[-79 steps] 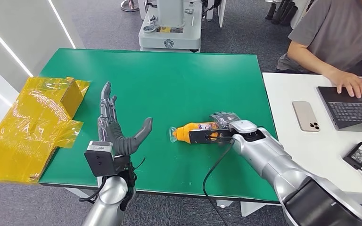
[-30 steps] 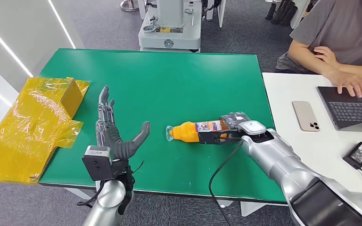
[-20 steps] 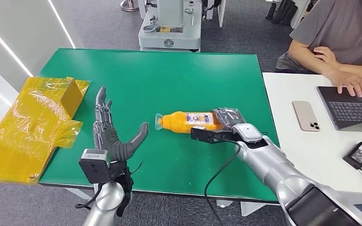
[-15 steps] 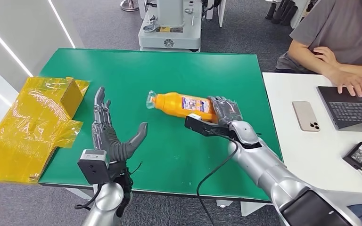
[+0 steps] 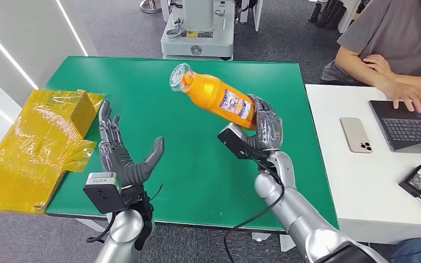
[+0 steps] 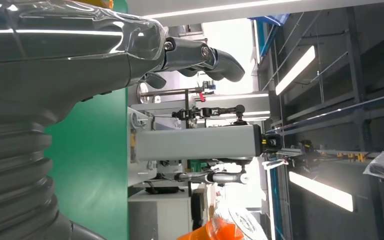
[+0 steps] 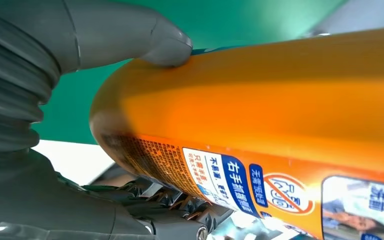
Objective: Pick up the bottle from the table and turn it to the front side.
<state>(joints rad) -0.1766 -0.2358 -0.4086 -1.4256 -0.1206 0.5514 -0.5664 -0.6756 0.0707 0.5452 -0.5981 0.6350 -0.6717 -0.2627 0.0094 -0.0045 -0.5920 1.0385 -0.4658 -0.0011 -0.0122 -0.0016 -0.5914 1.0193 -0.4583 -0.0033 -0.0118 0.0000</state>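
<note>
The orange bottle (image 5: 217,98) sits in the upper middle of the frame, lifted off the green table (image 5: 197,164) and tilted, cap toward upper left. The right hand (image 5: 264,129) grips its base. At lower left, the left hand (image 5: 121,159) is spread wide, holding nothing.

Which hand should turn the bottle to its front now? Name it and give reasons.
Right. The right hand already grips the orange bottle aloft over the green table; the left hand hovers open, apart from it.
</note>
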